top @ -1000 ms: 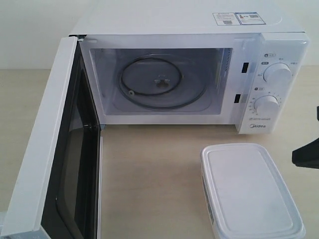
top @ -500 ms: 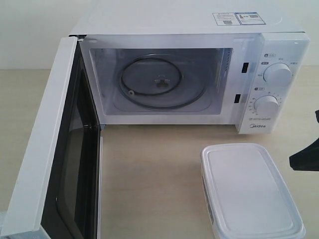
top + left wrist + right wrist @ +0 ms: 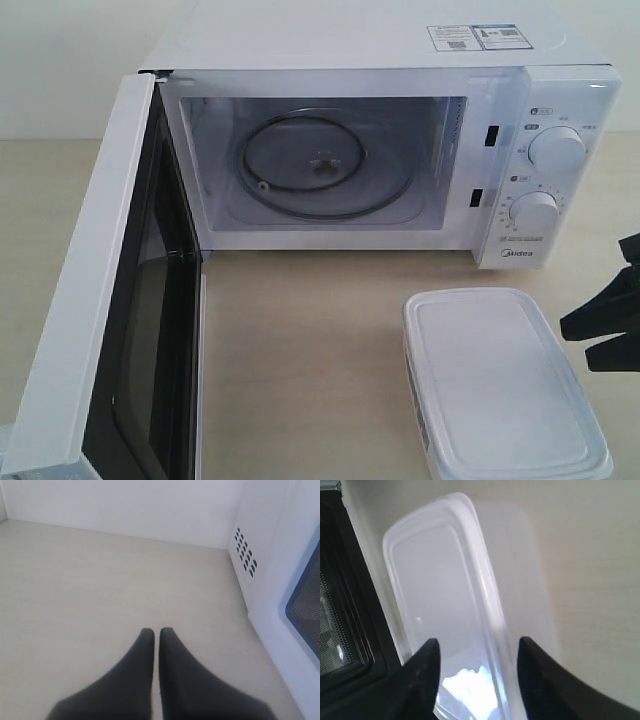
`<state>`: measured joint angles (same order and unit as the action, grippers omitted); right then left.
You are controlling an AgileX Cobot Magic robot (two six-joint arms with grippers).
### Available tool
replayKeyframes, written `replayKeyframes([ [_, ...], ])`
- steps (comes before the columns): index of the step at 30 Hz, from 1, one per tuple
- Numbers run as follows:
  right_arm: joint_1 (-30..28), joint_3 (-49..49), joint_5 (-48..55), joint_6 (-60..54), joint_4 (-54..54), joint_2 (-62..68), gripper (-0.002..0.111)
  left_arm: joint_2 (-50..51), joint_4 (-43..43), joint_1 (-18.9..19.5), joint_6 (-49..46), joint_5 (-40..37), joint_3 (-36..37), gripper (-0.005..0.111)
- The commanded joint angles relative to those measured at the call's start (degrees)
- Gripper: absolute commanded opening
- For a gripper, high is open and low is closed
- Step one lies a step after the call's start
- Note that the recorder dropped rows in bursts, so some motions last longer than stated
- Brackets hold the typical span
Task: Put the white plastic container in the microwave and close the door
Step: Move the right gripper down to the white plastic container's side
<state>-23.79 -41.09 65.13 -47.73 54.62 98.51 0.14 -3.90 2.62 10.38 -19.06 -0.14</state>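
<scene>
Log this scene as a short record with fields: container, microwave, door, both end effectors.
container: white plastic container, lid on, on the table in front of the microwave
microwave: cavity empty, glass turntable bare
door: swung wide open
right end effector: open, beside the container, not gripping it
left end effector: shut, holding nothing, over bare table

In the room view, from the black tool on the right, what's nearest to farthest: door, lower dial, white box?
1. white plastic container, beside the right tool.
2. lower dial, on the microwave front.
3. door, open, far left.
</scene>
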Motion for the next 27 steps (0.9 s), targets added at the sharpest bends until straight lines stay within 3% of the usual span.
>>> replayKeyframes([
  [1,2.1,-0.3,-2.2,-3.2,-0.2,0.1,0.052,-0.1,0.3,0.2,0.5,0.2,0.1,0.004],
  [9,8.5,-0.3,-7.8,-1.2,-5.3,0.1,0.052,-0.1,0.3,0.2,0.5,0.2,0.1,0.004],
  [14,8.5,-0.3,-8.1,-0.3,-5.7,0.1,0.052,-0.1,0.3,0.2,0.5,0.2,0.1,0.004],
  [19,8.5,-0.3,-7.3,-0.1,-5.9,0.1,0.034,-0.1,0.3,0.2,0.5,0.2,0.1,0.004],
  [27,8.5,-0.3,-6.9,0.6,-6.2,0.1,0.036,-0.1,0.3,0.2,0.5,0.2,0.1,0.004],
])
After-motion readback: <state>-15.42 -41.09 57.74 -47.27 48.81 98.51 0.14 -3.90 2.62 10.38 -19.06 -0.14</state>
